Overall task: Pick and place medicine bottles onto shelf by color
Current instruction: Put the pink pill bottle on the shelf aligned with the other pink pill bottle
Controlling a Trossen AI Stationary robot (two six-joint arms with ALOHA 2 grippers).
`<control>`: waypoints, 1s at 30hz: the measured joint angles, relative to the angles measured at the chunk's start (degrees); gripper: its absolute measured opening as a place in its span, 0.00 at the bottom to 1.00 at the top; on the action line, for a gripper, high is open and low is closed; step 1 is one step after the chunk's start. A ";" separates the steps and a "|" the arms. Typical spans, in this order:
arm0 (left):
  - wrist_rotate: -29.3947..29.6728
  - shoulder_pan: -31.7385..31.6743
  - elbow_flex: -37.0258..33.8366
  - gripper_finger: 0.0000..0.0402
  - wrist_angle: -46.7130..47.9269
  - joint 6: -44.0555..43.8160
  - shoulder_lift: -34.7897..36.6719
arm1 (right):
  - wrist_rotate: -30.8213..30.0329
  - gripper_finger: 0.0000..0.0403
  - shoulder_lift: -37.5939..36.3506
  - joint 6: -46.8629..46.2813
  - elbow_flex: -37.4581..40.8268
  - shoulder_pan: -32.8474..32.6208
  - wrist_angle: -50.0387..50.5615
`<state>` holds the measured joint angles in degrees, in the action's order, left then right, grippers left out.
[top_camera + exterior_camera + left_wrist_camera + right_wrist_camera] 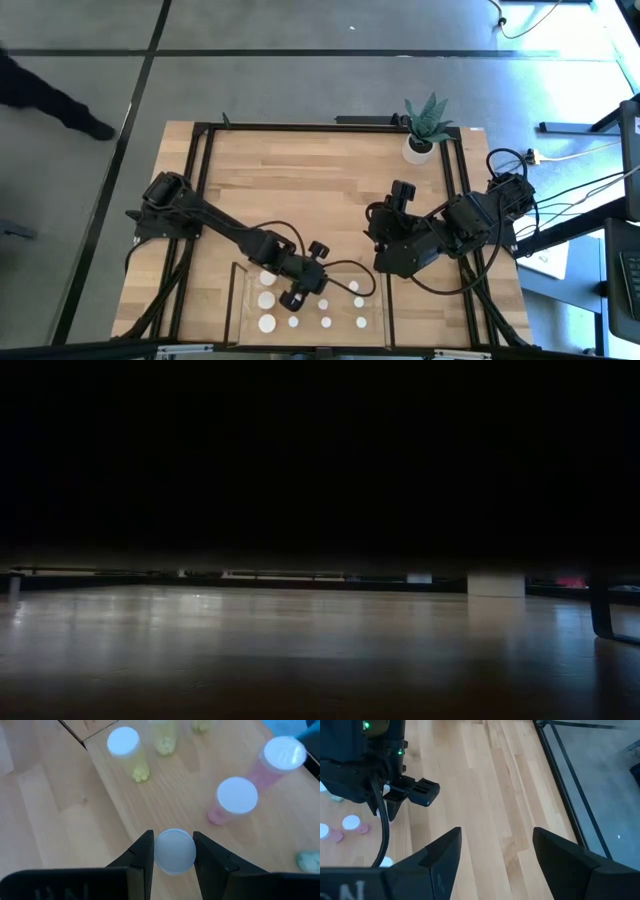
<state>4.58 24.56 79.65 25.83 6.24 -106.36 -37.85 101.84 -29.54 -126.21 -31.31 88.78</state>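
The shelf lies at the table's near edge with several white-capped medicine bottles standing on it. In the left wrist view two pink bottles and three yellowish ones stand beyond the fingers. My left gripper reaches slanting down over the shelf and is shut on one bottle, whose body is hidden under its cap. My right gripper hangs open high over the table's right half, holding nothing. My left gripper pinches the bottle's round white cap between its two fingers, one on either side. The fingers come slanting down from the table's far left. The cap hides the body, so whether the bottle stands on the shelf or hangs clear cannot be told.
A white pot with a spiky green plant stands at the far right corner. Dark frame bars run along the table's edges. Bare wood lies between the arms and the far edge. A person's leg shows on the floor, far left.
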 joint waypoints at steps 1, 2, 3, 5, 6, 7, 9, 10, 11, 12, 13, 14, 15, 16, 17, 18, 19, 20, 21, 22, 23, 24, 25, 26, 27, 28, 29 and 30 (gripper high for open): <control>0.00 -0.02 0.01 0.24 -0.25 0.01 -0.20 | 0.00 0.61 0.00 0.00 0.00 0.00 -0.01; 0.00 -0.02 0.01 0.24 -0.02 0.08 -0.36 | 0.00 0.61 0.00 0.00 0.00 0.00 -0.05; 0.00 -0.02 0.01 0.24 0.08 0.13 -0.64 | 0.00 0.61 0.00 0.02 0.00 0.00 -0.08; 0.14 -0.02 0.01 0.24 -0.32 0.33 -1.00 | 0.00 0.61 -0.02 0.02 0.00 0.00 -0.10; 0.20 -0.02 0.01 0.24 -0.34 0.33 -1.01 | -0.02 0.61 -0.02 0.02 0.00 0.00 -0.19; 0.18 -0.02 0.01 0.24 -0.35 0.33 -0.99 | 0.00 0.61 -0.02 0.02 0.00 0.00 -0.25; 0.22 -0.02 0.01 0.24 -0.33 0.31 -0.99 | -0.04 0.61 -0.02 0.02 0.00 0.00 -0.29; 0.22 -0.02 0.01 0.24 -0.37 0.27 -0.99 | -0.02 0.61 -0.02 0.02 0.00 0.00 -0.29; 0.23 -0.02 0.01 0.24 -0.56 0.04 -0.99 | -0.02 0.61 -0.02 0.02 0.00 0.00 -0.29; 0.24 -0.02 0.01 0.25 -0.68 -0.09 -0.99 | -0.03 0.61 -0.02 0.02 0.00 0.00 -0.29; 0.24 -0.02 0.01 0.26 -0.62 -0.11 -0.99 | -0.03 0.61 -0.02 0.02 0.00 0.00 -0.29; 0.24 -0.02 0.01 0.26 -0.63 -0.13 -0.99 | -0.02 0.61 -0.02 0.02 0.00 0.00 -0.29; 0.24 -0.02 0.01 0.27 -0.68 -0.13 -0.99 | -0.02 0.61 -0.02 0.02 0.00 0.00 -0.29; 0.24 -0.02 0.01 0.28 -0.66 -0.15 -0.99 | -0.04 0.61 -0.02 0.02 0.00 0.00 -0.28; 0.24 -0.02 0.01 0.28 -0.68 -0.15 -0.99 | -0.02 0.61 -0.02 0.02 0.00 0.00 -0.29; 0.24 -0.02 0.01 0.29 -0.78 -0.15 -0.99 | -0.02 0.61 -0.02 0.02 0.00 0.00 -0.27; 0.25 -0.02 0.01 0.29 -0.95 -0.15 -0.99 | -0.02 0.61 -0.02 0.02 0.00 0.00 -0.27; 0.24 -0.02 0.01 0.30 -1.06 -0.14 -0.99 | -0.02 0.61 -0.02 0.04 0.00 0.00 -0.27; 0.25 -0.02 0.01 0.30 -1.10 -0.13 -0.99 | -0.02 0.61 -0.02 0.02 0.00 0.00 -0.27; 0.24 -0.02 0.01 0.31 -1.06 -0.13 -0.99 | -0.03 0.61 -0.02 0.04 0.00 0.00 -0.25; 0.24 -0.02 0.01 0.31 -1.05 -0.13 -0.99 | -0.02 0.61 -0.02 0.04 0.00 0.00 -0.25; 0.26 -0.02 0.01 0.31 -1.08 -0.11 -0.99 | -0.02 0.61 -0.02 0.04 0.00 0.00 -0.25; 0.24 -0.02 0.01 0.32 -1.10 -0.13 -0.99 | -0.02 0.61 -0.02 0.04 0.00 0.00 -0.25; 0.24 -0.02 0.01 0.33 -1.07 -0.13 -0.99 | -0.03 0.61 -0.02 0.04 0.00 0.00 -0.23; 0.24 -0.02 0.01 0.33 -1.07 -0.11 -0.99 | -0.02 0.61 -0.02 0.04 0.00 0.00 -0.23; 0.26 -0.02 0.01 0.34 -1.10 -0.11 -0.99 | -0.02 0.61 -0.02 0.04 0.00 0.00 -0.23; 0.24 -0.02 0.01 0.34 -1.10 -0.11 -0.99 | -0.02 0.61 -0.02 0.04 0.00 0.00 -0.23; 0.25 -0.02 0.01 0.35 -1.09 -0.09 -0.99 | -0.02 0.61 -0.02 0.07 0.00 0.00 -0.21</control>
<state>4.83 24.53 79.66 24.74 6.15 -107.35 -37.87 101.82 -29.47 -126.21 -31.31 88.57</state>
